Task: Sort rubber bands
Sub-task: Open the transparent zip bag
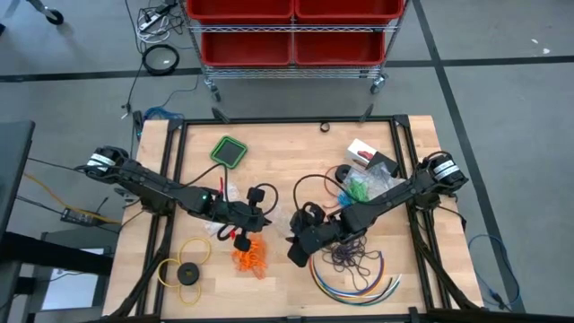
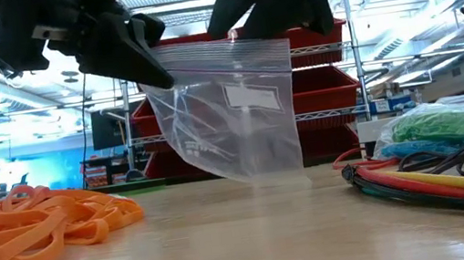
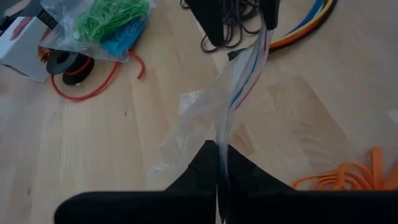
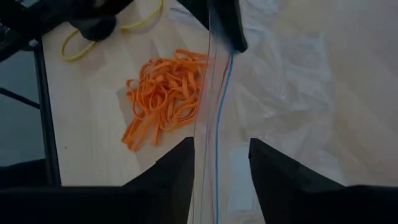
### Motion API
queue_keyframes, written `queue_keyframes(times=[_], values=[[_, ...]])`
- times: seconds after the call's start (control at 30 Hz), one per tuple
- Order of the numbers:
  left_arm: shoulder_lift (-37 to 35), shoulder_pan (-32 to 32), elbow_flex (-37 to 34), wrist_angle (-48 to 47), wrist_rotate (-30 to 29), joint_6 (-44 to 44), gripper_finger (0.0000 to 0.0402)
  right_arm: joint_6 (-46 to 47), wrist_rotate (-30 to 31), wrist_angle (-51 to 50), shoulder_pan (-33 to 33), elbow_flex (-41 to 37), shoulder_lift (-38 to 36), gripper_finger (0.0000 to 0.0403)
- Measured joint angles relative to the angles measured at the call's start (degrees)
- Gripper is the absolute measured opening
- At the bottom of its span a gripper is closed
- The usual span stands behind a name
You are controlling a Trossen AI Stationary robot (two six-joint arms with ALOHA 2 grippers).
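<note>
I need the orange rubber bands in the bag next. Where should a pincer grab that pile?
Probably from straight above, pinching the heaped middle of the orange rubber bands: they lie in a loose flat tangle on the bare table, so the centre catches the most loops, where an edge strand would likely slip out alone.

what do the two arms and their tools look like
Both arms are dark, near-black, jointed links running in from the table's side edges. The left arm and right arm each carry a white-banded cylindrical joint near the base, with thin cables trailing off. The left tool and right tool each end in two flat matte-black fingers tapering to blunt tips.
</note>
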Motion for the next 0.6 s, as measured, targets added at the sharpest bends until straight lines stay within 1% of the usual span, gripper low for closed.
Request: queue_keyframes(times=[0.23,0.4,0.6], values=[[0.0,0.0,0.0,0.3,0.0,-0.2,0.0009,0.0,0.3,-1.4,0.0,0.0,0.0,0.0133],[0.0,0.0,0.0,2.0,1.5,-0.5,0.0009,0.0,1.4,-1.9,0.0,0.0,0.0,0.0132],[0.0,0.0,0.0,2.1,1.6,-0.5,0.0009,-0.2,1.5,-2.4,0.0,0.0,0.2,0.0132]])
